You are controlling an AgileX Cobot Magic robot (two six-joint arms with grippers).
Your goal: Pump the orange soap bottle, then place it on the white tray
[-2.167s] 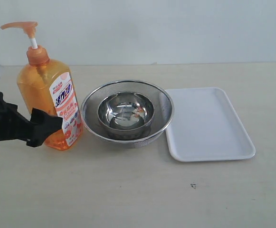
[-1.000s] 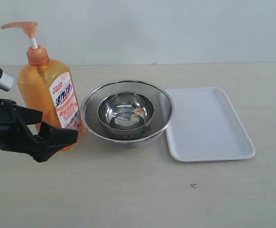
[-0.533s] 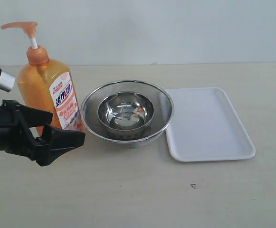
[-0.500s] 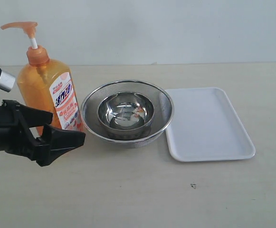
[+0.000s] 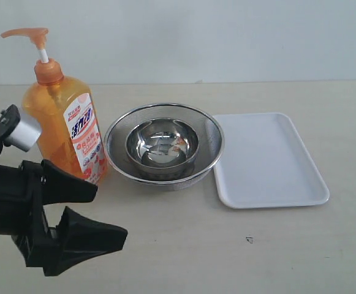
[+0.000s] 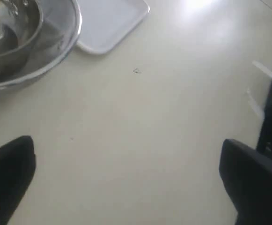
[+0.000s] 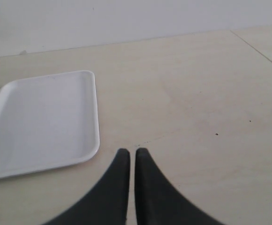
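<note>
Your orange soap bottle (image 5: 61,122) stands upright on the table (image 5: 227,257), far left, not on the white tray (image 5: 269,159). The nested steel bowls (image 5: 163,144) sit betw. the two, close by the bottle. Bottle: translucent orange, orange liquid, orange pump head (image 5: 26,33) on a white stem, white/orange label (image 5: 84,138) w/ blue lettering. Your left gripper (image 5: 111,212) sits in front of the bottle, jaws wide apart, nothing betw. them; its wrist view shows only bare table there. Right gripper (image 7: 128,152): fingers pressed together, empty, over table beside the tray.
</note>
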